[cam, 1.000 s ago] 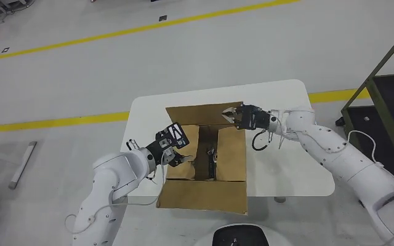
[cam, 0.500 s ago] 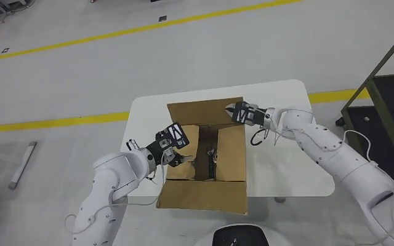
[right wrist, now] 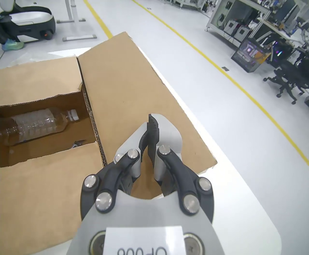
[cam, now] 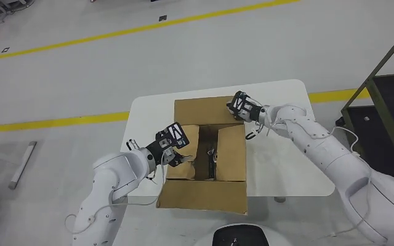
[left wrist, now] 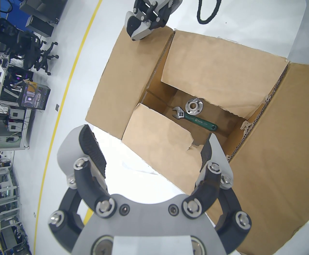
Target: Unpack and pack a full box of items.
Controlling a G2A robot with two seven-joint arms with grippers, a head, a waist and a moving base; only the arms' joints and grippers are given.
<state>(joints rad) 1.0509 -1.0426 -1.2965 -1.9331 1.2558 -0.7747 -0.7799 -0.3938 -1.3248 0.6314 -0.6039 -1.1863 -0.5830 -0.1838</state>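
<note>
An open cardboard box point(cam: 203, 197) stands on the white table point(cam: 277, 160) with its far and near flaps spread outward and its side flaps folded inward. Down inside lie a green-handled wrench point(left wrist: 194, 119), a round metal flange point(left wrist: 193, 106) and a clear plastic bottle point(right wrist: 36, 128). My left gripper point(left wrist: 149, 149) is open, hovering over the box's left side flap point(cam: 188, 138) with nothing between its fingers. My right gripper point(right wrist: 150, 128) is shut and empty, its tips resting over the far flap point(right wrist: 125, 96); it also appears as the right gripper point(left wrist: 142, 21) beyond the box.
Bare table surface lies to the right of the box point(cam: 283, 123). A dark green rack point(cam: 369, 104) stands off the table's right side. A yellow floor line point(cam: 61, 120) runs behind the table.
My right gripper has moved along the far flap toward the table's back, and that flap has swung further outward. The left arm has stayed put.
</note>
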